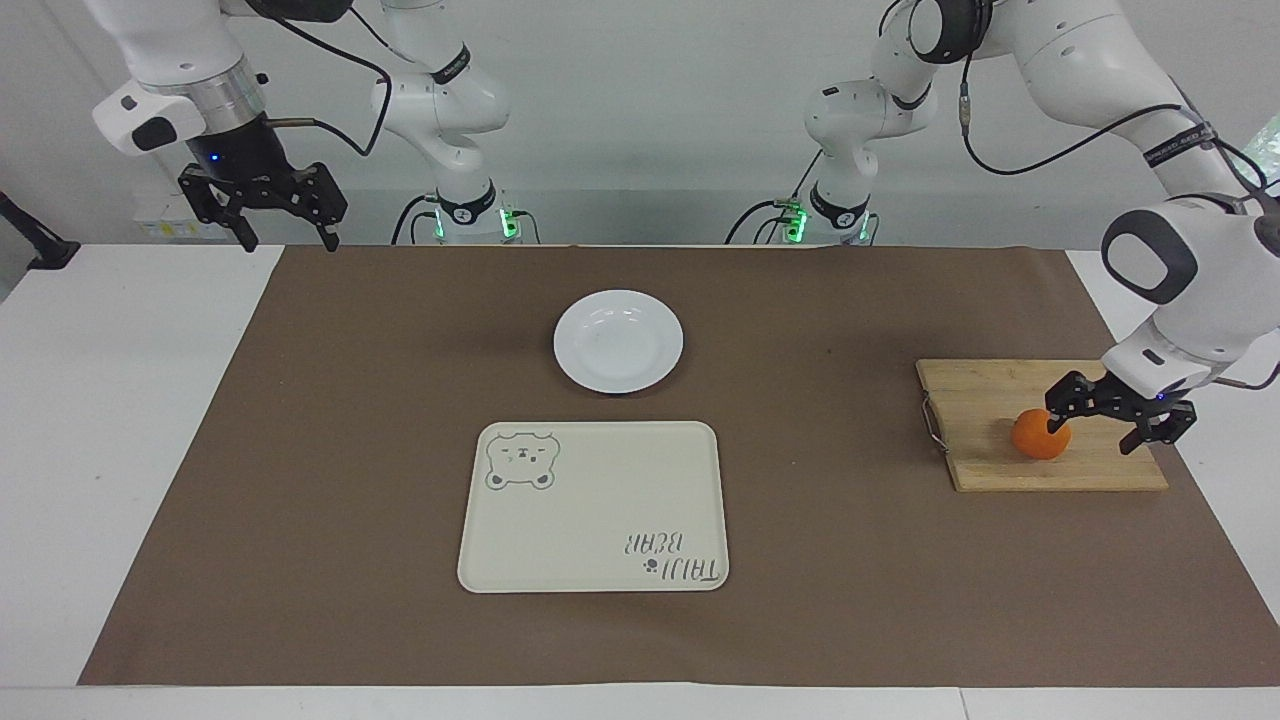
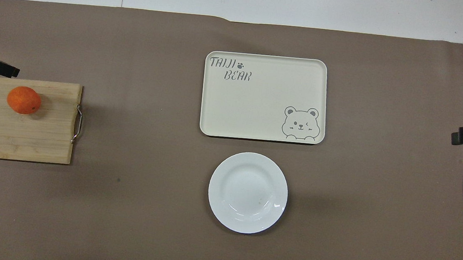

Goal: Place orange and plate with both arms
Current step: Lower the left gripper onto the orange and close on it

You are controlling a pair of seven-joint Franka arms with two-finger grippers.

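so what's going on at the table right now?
The left gripper is low over the cutting board at the left arm's end of the table, jaws open, beside the orange, which sits on the board ungrasped. The right gripper waits raised at the right arm's end, jaws open. The plate lies untouched mid-table, with the empty tray farther from the robots.

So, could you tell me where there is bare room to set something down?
The tray is bare. Brown mat lies open between tray and cutting board, and toward the right arm's end. Crowded: the plate sits close beside the tray, and the left gripper hangs over the orange.
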